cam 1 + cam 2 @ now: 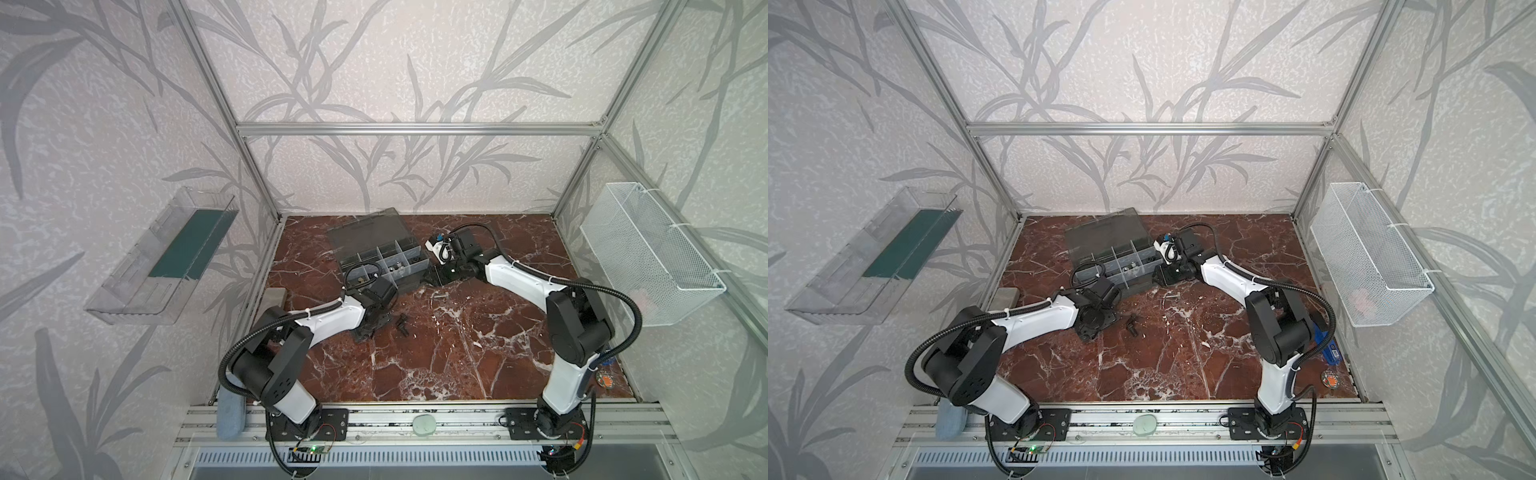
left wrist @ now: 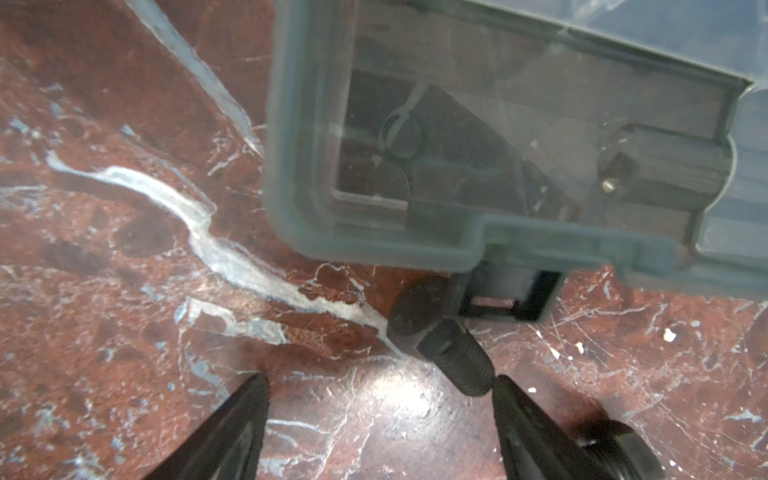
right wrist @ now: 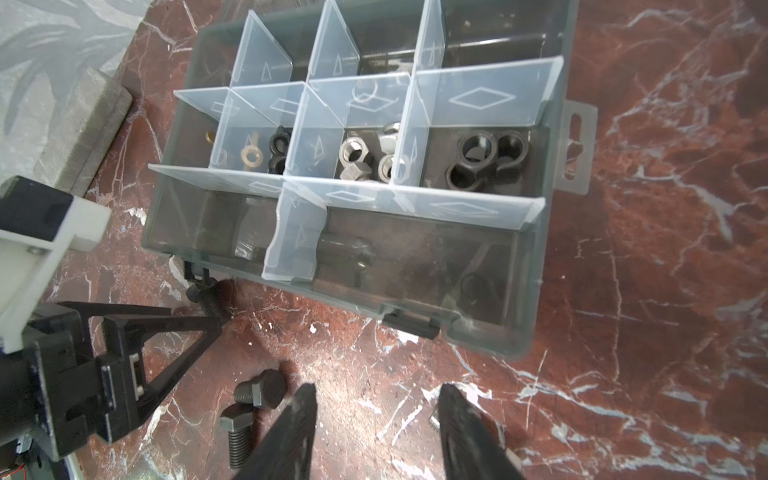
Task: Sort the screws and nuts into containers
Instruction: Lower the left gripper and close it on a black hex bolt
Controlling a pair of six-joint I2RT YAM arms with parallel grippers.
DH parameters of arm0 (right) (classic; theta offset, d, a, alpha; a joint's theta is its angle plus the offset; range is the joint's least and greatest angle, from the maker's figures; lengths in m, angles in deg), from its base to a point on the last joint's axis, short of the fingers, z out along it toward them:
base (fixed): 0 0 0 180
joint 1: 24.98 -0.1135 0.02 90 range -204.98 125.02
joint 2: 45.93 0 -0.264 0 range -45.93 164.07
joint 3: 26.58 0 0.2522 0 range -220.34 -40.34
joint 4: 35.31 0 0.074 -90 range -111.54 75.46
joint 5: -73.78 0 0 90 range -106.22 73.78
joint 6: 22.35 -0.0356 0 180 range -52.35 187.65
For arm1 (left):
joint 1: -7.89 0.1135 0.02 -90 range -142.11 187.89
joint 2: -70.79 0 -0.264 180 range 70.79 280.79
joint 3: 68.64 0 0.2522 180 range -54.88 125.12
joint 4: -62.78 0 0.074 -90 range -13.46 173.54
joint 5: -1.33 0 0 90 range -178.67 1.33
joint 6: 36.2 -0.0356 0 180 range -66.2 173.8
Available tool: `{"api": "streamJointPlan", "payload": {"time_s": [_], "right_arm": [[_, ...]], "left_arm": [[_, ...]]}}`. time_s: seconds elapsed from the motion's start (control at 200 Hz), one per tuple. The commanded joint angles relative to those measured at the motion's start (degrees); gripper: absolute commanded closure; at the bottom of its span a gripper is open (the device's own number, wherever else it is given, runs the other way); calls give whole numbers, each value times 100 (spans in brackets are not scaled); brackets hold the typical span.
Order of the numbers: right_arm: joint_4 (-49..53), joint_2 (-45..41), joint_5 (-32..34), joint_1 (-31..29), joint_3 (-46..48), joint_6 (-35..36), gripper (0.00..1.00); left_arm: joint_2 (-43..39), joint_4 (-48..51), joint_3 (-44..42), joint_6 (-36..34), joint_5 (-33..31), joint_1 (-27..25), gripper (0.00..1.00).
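Red marble tabletop (image 1: 457, 365), leaf-patterned walls (image 1: 374, 62). Ahead of both grippers, open grey case (image 3: 534, 266), sorting seemingly past halfway. Spread left gripper (image 2: 379, 378), one black bolt (image 2: 440, 336) touching a fingertip (image 2: 511, 399); spread, empty right gripper (image 3: 377, 388), two black bolts (image 3: 259, 388) beside one finger (image 3: 299, 415). In the cells (image 3: 482, 99): several black nuts (image 3: 493, 166), about four silver nuts (image 3: 353, 150), two brass nuts (image 3: 249, 157). By the other finger (image 3: 461, 424), one silver screw (image 3: 433, 422), loose.

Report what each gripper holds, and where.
Nothing is held. The open left gripper touches the black metal hex-headed bolt at its threaded tip; the right gripper is empty.
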Motion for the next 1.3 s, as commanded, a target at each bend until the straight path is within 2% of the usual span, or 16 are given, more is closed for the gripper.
{"api": "streamJointPlan", "payload": {"time_s": [0.0, 0.34, 0.405, 0.505, 1.155, 1.294], "right_arm": [[-69, -70, -119, 36, 72, 65, 51], [-83, -8, -144, 47, 73, 37, 52], [-79, 0, -153, 48, 73, 37, 52], [-71, 8, -170, 43, 60, 30, 52], [-45, 57, -197, 45, 50, -10, 52], [-47, 112, -224, 44, 11, -37, 52]], "left_arm": [[100, 111, 55, 99, -208, -28, 19], [267, 205, 131, 59, -168, -26, 25], [234, 241, 106, 54, -199, -26, 28], [173, 260, 56, 54, -253, -26, 38], [517, 466, 268, -253, -526, -4, 47], [554, 528, 267, -262, -578, 23, 54]]}}
